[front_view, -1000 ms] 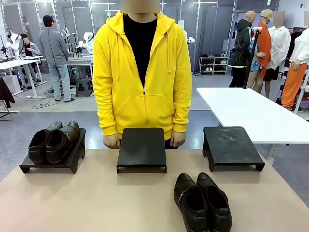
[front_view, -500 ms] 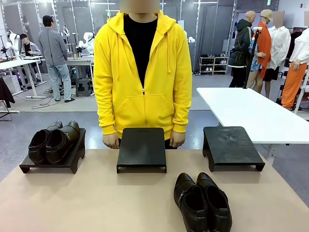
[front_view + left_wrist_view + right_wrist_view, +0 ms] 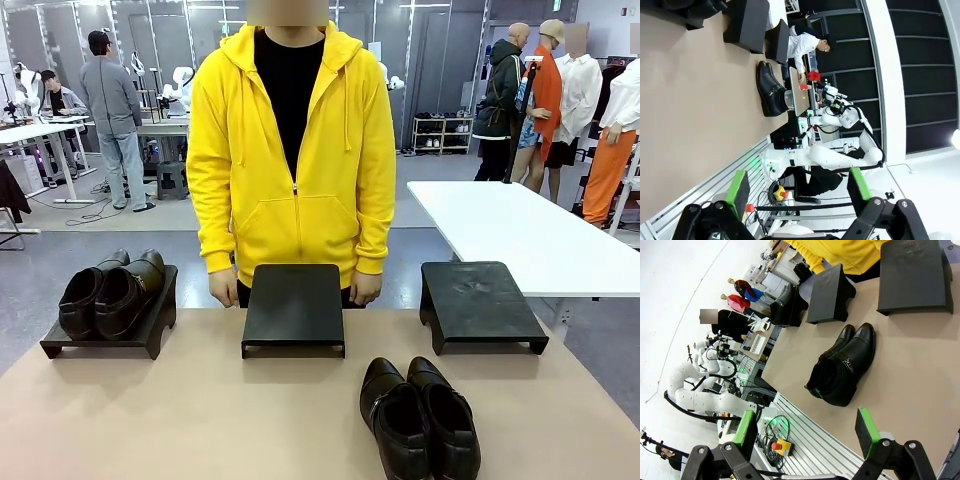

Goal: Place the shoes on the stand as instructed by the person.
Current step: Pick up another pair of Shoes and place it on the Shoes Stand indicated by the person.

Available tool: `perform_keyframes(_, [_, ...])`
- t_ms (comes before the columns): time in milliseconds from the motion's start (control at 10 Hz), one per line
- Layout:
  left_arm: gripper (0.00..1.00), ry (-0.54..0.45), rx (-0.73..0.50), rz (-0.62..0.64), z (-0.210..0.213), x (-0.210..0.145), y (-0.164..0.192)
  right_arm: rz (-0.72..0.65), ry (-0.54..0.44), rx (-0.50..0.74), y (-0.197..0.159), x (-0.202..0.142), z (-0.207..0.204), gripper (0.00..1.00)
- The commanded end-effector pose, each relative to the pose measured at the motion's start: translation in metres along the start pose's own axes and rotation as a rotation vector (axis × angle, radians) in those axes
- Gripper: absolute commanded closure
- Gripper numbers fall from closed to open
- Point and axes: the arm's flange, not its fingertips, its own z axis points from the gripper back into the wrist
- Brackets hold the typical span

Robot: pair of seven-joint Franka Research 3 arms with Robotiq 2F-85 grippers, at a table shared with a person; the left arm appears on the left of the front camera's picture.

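Closest in, the left gripper (image 3: pixel 798 189) hangs back by the near edge of the table (image 3: pixel 180 420), its green-padded fingers (image 3: pixel 738 192) spread wide with nothing between them. The right gripper (image 3: pixel 807 430) is the same, jaws apart and empty (both are well away from any shoe). Next out, one pair of dark shoes (image 3: pixel 420 418) sits directly on the tan tabletop at about five o'clock from its middle, the two shoes side by side and touching, toes pointing toward the far side. Beyond them three low black stands line the far edge. The left stand (image 3: pixel 150 335) is at about ten o'clock and carries the other pair of dark shoes (image 3: pixel 108 292), set close together on its top with toes toward the far side. The middle stand (image 3: pixel 294 305) is at twelve o'clock with its top bare, and the right stand (image 3: pixel 480 300) is at two o'clock, also bare. Right behind the middle stand is the person (image 3: pixel 292 170) in a yellow zip hoodie over a black shirt, arms hanging down. One hand (image 3: pixel 224 288) is just beside the stand's left corner and the other hand (image 3: pixel 366 290) just beside its right corner, at the table's far edge. Farther off, at about three o'clock, a white table (image 3: pixel 520 235) stands apart.
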Motion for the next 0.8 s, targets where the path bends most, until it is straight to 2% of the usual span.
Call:
perform_keyframes(0, [0.00, 0.016, -0.002, -0.015, 0.0005, -0.0044, -0.0051, 0.015, -0.002, 0.010, 0.0013, 0.0007, 0.0023, 0.00])
perform_keyframes(700, [0.00, 0.016, -0.002, -0.015, 0.0005, -0.0044, -0.0051, 0.015, -0.002, 0.010, 0.0013, 0.0007, 0.0023, 0.00])
